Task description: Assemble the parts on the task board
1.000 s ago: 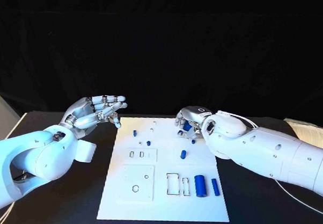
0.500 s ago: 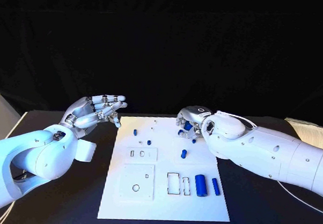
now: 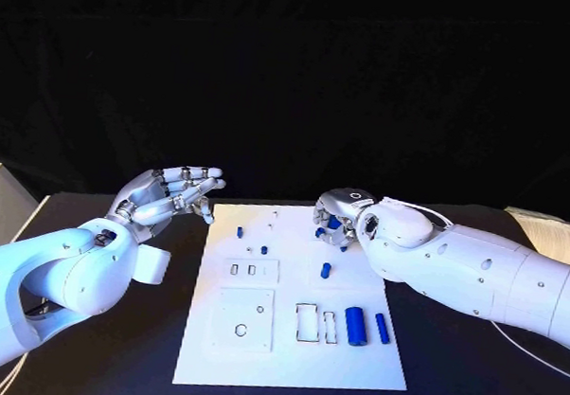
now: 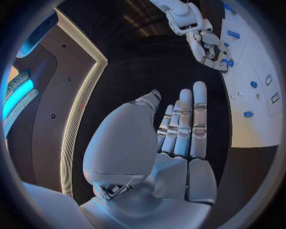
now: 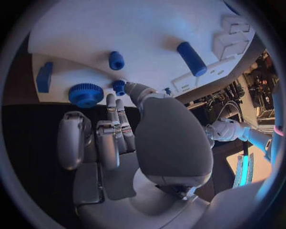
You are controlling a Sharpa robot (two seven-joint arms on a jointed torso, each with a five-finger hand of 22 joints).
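Tabletop (image 3: 104, 350): black, carrying everything else.
Board (image 3: 283, 350): a white flat plate in the middle of the tabletop, with rectangular and round cut-outs on its near half. It looks stiff and is best left lying flat.
Left hand (image 3: 169, 197): raised just left of the board's far left corner, fingers straight and close together, holding nothing.
Right hand (image 3: 341, 215): over the board's far right part, fingers curled downward round a small blue piece. Whether it grips that piece or only hovers over it, I cannot tell.
Gear (image 5: 86, 94): one blue toothed wheel, seen from the right wrist, lying on the board just beyond the fingertips.
Pegs: two blue cylinders side by side on the near right, a thick one (image 3: 355, 321) and a thinner one (image 3: 382, 328); a third short peg (image 3: 326, 270) lies mid-board.
Small pieces: two blue ones and about three tiny grey studs on the far left part.
Handling: the pieces look like light, hard, smooth plastic, likely to roll or slip. I would pinch a peg across its middle and the gear by its rim.
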